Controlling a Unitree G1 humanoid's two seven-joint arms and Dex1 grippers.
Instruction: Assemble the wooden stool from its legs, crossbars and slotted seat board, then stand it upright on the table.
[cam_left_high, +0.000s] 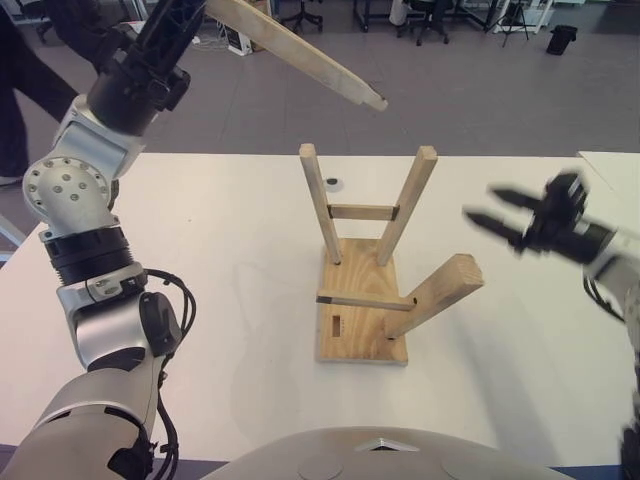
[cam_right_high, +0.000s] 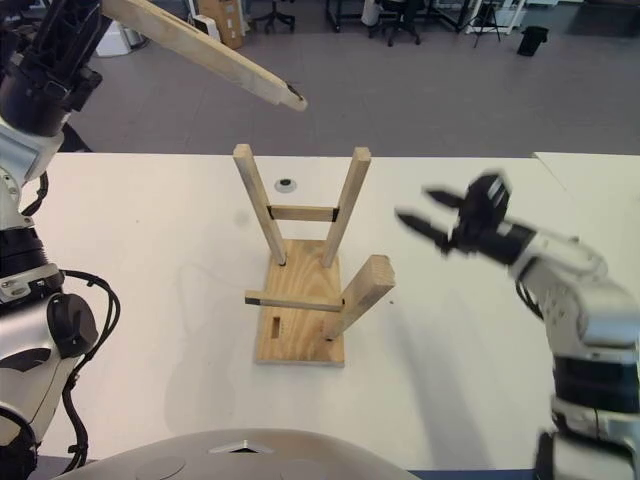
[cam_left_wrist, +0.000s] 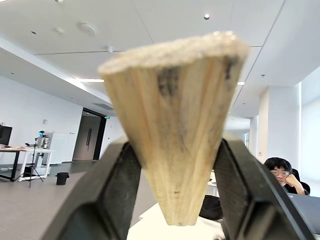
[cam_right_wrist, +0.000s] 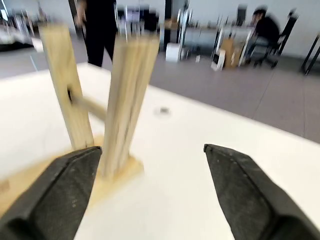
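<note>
Left wrist view: left claw (cam_left_wrist: 175, 150) clamped on a stool leg (cam_left_high: 310, 60), raised above the desk (cam_left_high: 230, 230). Right claw (cam_left_high: 480, 203), jaws apart, hovers right of the three-legged seat board (cam_left_high: 360, 345).

The left arm (cam_left_high: 85, 190) is raised high at the far left, and a leg (cam_left_high: 300, 50) is clamped in the left gripper (cam_left_wrist: 175, 145). The right arm (cam_right_high: 575, 290) is bent at the right; the right gripper (cam_right_high: 414, 202) is held with fingers spread, pointed left.
</note>
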